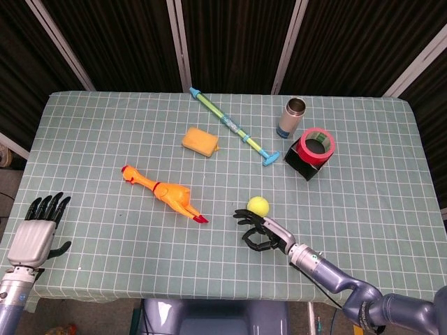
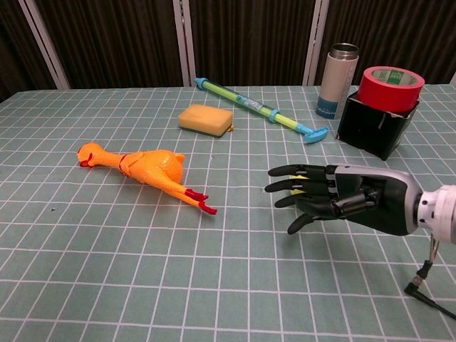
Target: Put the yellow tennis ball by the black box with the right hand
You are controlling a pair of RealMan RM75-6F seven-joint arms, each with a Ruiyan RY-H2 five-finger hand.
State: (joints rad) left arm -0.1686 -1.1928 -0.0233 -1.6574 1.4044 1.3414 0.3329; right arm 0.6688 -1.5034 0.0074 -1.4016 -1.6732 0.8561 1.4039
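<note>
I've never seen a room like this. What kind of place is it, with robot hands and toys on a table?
Probably a robot practice lab, not a home. A table with a green checked cloth stands before dark folding screens, and odd items are spread out for the right hand to handle: a rubber chicken, a tennis ball and a sponge.

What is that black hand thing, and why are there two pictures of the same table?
It is a robot with two arms, each ending in a hand with fingers, and a person steers it. One picture comes from a camera on its head looking down, the other from its chest looking across.

Its dark right hand reaches with fingers spread toward the small yellow tennis ball, not holding it yet. Its grey left hand waits at the table's edge, holding nothing.

On the green checked tablecloth lie an orange rubber chicken, a yellow sponge, a long green and blue toy stick, a metal bottle, and a black box with a red tape roll on top.
</note>
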